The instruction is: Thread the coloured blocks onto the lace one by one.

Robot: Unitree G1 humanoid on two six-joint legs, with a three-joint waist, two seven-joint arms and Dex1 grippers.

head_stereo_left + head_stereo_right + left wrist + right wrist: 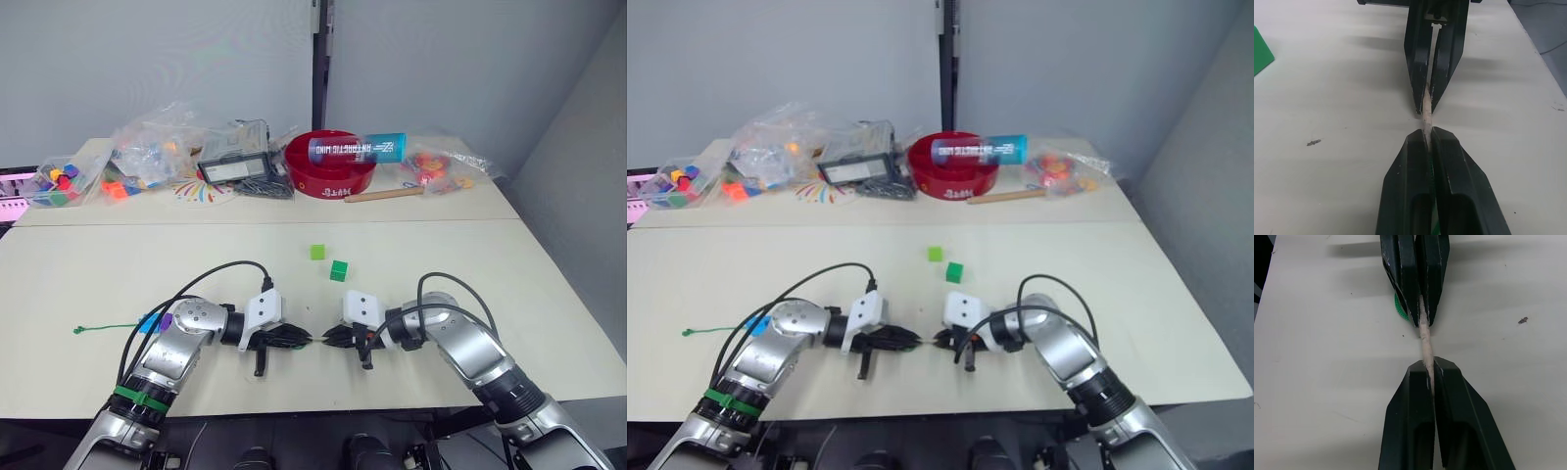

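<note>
Two grippers meet tip to tip low over the pale table (549,323), near its front edge. The left gripper (306,337) and right gripper (327,339) each pinch the lace's pale stiff tip (1426,340), jaws pressed together on it from opposite ends, w/ a short bare stretch of tip showing between them in both wrist views. The lace (108,328), thin and green, trails away along the table on the robot's left, ending in a small knot (76,330) well apart from the arms. Beside the left arm, approx. where the lace passes, sit a bright blue block (148,321) and a purple block (166,320), though whether they are strung on it is hard to tell. A light green block (317,252) and a dark green block (339,270) lie loose just beside each other at mid-table, beyond the grippers. At the far edge: a red bowl (333,178) w/ a blue-capped bottle (357,148) across it, plus bags of toy pieces (152,152).
</note>
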